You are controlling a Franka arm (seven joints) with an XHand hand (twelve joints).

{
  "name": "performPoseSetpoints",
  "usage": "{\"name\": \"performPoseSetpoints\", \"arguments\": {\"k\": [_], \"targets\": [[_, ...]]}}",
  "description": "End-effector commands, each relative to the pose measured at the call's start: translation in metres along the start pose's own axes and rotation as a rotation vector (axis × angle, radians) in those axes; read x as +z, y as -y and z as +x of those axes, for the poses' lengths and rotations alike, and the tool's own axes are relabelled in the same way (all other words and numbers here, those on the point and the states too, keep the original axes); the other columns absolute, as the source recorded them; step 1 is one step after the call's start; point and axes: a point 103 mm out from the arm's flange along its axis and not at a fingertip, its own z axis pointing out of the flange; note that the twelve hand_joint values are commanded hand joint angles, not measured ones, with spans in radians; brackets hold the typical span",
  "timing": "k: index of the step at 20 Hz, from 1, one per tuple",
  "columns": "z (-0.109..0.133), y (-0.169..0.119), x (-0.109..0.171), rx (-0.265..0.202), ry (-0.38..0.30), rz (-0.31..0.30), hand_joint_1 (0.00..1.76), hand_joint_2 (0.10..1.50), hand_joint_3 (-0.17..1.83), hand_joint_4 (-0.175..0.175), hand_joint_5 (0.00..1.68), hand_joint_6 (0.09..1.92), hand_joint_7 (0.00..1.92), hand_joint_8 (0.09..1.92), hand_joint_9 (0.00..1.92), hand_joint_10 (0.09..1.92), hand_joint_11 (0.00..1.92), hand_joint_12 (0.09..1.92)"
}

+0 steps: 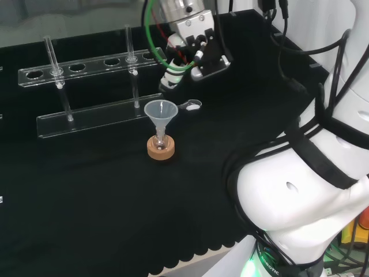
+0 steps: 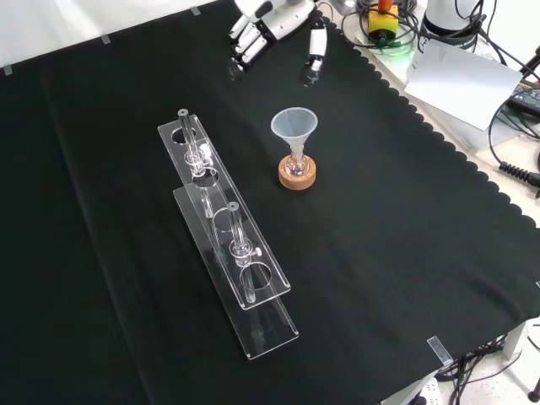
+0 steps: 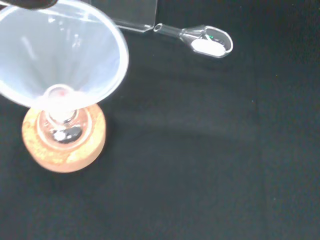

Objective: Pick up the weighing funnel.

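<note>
Black cloth (image 1: 86, 196) over the whole bench. Flat on it, in the head view, the weighing funnel (image 1: 191, 105), just right of the mouth of the funnel (image 1: 159, 111) and apart from it. In the wrist view, something white in its scoop, stem end just beside a corner of the clear test-tube rack (image 1: 86, 92). Funnel upright, stem in a small flask (image 1: 161, 140) on a cork ring (image 1: 161, 151). Above the weighing funnel and clear of it, the hand (image 1: 193, 55): fingers relaxed and spread, holding nothing, thumb apart from them in the front view.
</note>
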Motion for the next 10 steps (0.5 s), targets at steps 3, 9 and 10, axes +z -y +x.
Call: {"name": "performPoseSetpoints", "arguments": {"k": [3,9,10], "targets": [[-0.043,-0.028,0.006,-0.029,-0.044,-0.034,0.69,0.69,0.39,-0.071,0.39,0.09,0.25,0.69,0.57,0.63,0.34,1.37],[-0.074,-0.051,0.011,-0.020,-0.058,-0.065,0.73,0.68,0.42,-0.069,0.43,0.09,0.31,0.69,0.62,0.60,0.38,1.35],[-0.078,-0.056,0.012,-0.020,-0.058,-0.069,0.74,0.68,0.43,-0.069,0.44,0.09,0.33,0.68,0.63,0.60,0.39,1.35]]}}
